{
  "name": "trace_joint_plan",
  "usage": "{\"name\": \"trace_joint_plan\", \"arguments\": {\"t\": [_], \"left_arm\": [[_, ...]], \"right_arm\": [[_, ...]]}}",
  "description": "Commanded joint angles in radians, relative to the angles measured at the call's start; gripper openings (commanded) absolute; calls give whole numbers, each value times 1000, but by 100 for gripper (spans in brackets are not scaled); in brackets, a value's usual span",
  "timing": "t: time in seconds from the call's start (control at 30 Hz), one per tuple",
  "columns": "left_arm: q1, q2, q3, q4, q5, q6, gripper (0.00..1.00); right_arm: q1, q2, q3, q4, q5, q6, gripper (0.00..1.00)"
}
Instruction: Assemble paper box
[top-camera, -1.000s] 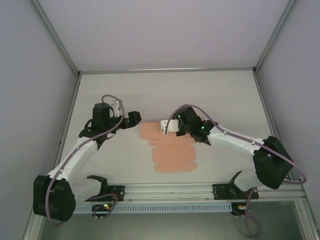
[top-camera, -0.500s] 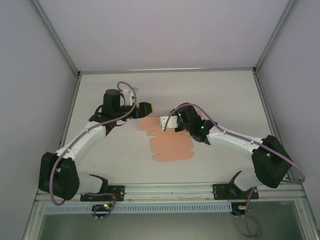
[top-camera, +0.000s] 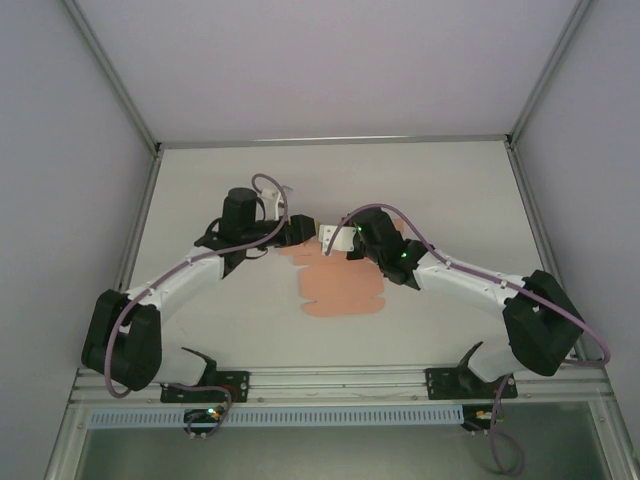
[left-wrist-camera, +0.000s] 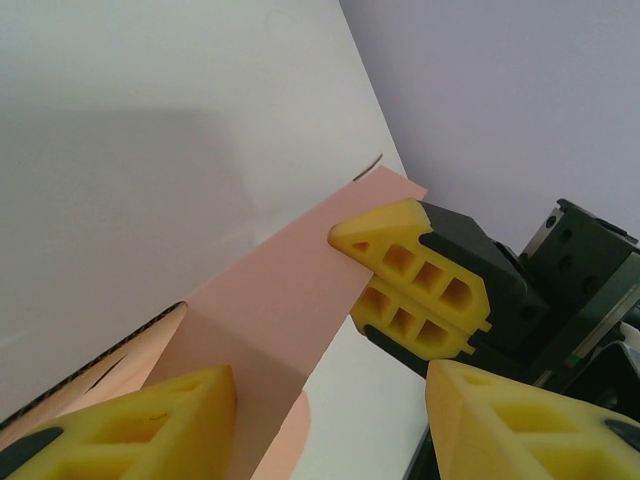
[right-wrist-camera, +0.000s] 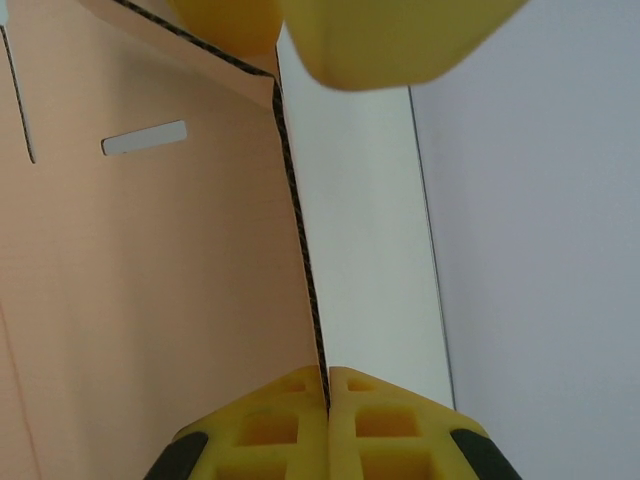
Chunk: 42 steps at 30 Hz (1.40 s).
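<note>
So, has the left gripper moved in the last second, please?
Yes: the left gripper moved right, away from the table's left rail, reaching the paper box's far edge.

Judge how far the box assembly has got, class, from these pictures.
Done: little; the salmon-pink die-cut card sheet lies mostly flat on the table. In hand: the right gripper pinches a raised far flap's edge, and the open left gripper straddles that flap. Left: folding every wall and tucking tabs.

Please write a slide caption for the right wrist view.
Right end effector shut on the edge of salmon-pink flat card sheet.
</note>
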<state>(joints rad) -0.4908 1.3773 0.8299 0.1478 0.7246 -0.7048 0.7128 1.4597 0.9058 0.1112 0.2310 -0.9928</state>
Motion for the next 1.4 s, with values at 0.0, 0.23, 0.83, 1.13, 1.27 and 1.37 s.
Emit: {"name": "trace_joint_plan", "arguments": {"t": [0.0, 0.23, 0.83, 1.13, 1.27, 1.37], "left_arm": [[-23, -19, -27, 33, -10, -32, 53], [-25, 34, -78, 364, -53, -221, 52], [-69, 135, -157, 886, -215, -423, 49], [-20, -137, -101, 130, -141, -28, 96], [-6, -304, -71, -312, -354, 226, 100], [52, -376, -100, -428, -342, 278, 100]], "right_arm": [[8, 1, 3, 99, 26, 78, 0], [33, 7, -30, 154, -14, 158, 0], [63, 6, -130, 406, -111, 342, 0], [-3, -57, -135, 287, -123, 315, 0], [-40, -105, -136, 220, -159, 285, 0], [-68, -119, -121, 165, -196, 281, 0]]}}
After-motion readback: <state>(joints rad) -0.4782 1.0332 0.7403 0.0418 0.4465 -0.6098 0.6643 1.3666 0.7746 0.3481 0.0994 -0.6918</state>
